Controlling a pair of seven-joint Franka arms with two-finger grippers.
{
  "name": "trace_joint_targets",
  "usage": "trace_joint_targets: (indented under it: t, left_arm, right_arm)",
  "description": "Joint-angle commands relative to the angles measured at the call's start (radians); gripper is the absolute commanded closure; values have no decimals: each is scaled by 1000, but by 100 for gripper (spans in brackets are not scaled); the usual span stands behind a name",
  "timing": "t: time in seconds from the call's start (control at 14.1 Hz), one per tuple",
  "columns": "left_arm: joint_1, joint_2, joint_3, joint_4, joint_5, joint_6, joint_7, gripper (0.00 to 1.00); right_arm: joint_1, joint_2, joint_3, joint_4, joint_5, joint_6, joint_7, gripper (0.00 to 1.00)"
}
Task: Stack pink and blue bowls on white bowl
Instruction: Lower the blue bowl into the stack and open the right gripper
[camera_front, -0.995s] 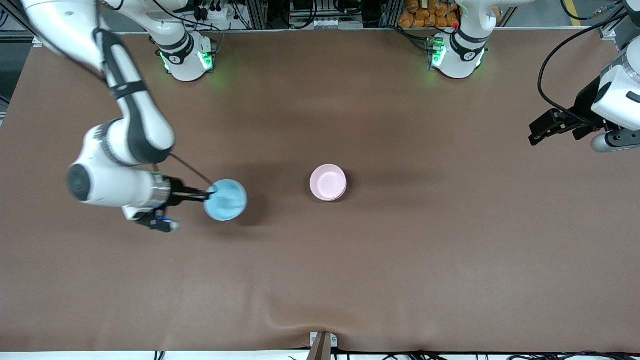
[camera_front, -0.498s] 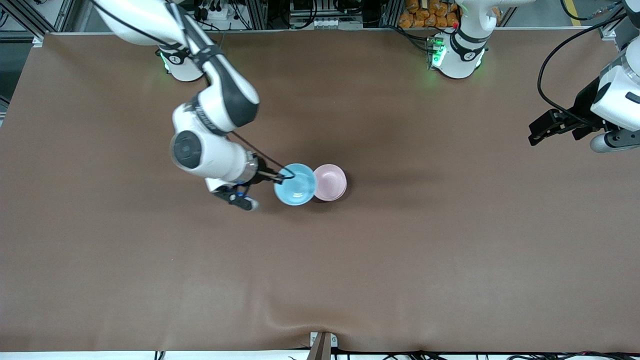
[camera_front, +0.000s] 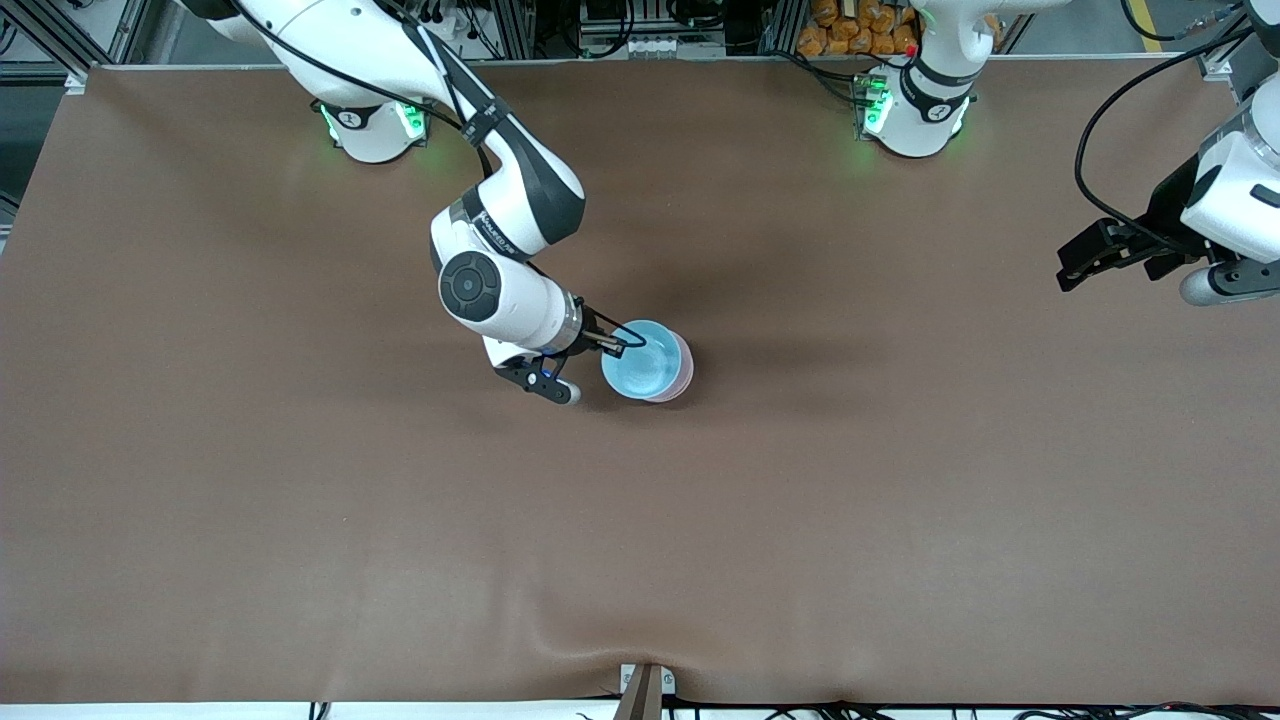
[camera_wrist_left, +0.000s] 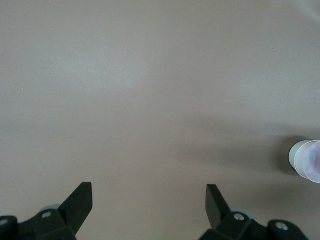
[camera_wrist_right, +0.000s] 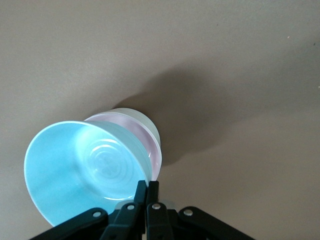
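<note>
My right gripper is shut on the rim of the light blue bowl. It holds that bowl tilted, right over the pink bowl. The pink bowl sits nested in the white bowl, whose rim shows under it in the right wrist view. The front view hides the white bowl. Whether the blue bowl touches the pink one I cannot tell. My left gripper waits open over the left arm's end of the table, with nothing between its fingers. It sees the white bowl and the pink bowl from afar.
The brown table cover has a raised wrinkle near its front edge. A small bracket sits at that edge. Both arm bases stand along the back.
The right arm has swung from its own end of the table toward the middle, carrying the blue bowl until it covers the pink bowl. The left arm has not moved.
</note>
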Motion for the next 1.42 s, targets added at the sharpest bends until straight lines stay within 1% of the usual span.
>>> trace_joint_targets:
  t: [0.0,0.14,0.5,0.64,0.92,1.0,1.07,1.14,1.35]
  left_arm:
    - [8,-22,-2,-14,-21,-4,12,0]
    - [8,-22,-2,-14,-21,-4,12,0]
    - [8,-22,-2,-14,-21,-2,12,0]
    - [8,-22,-2,-14,-21,-2,12,0]
    - [8,-22,-2,-14,-21,-2,12,0]
    - [8,-22,-2,-14,-21,-2,12,0]
    - [8,-22,-2,-14,-21,-2,12,0]
    - [8,-22,-2,-14,-21,-2,12,0]
    - [8,-22,-2,-14,-21,-2,12,0]
  right_arm:
    - [28,23,-10,16,7,31,50,100]
    - [44,49,-12,17,6,75,55,100]
    - [48,58,-13,5,-19,77,57,100]
    - [54,77,-13,6,-34,88,57,100]
    - [74,98,-16,2,-36,118,60,100]
    - [71,98,-16,2,-36,117,61,79]
    - [68,98,-16,3,-36,111,75,8]
    - [68,97,-18,6,-36,111,89,0]
    - [47,83,-22,37,-37,89,89,0]
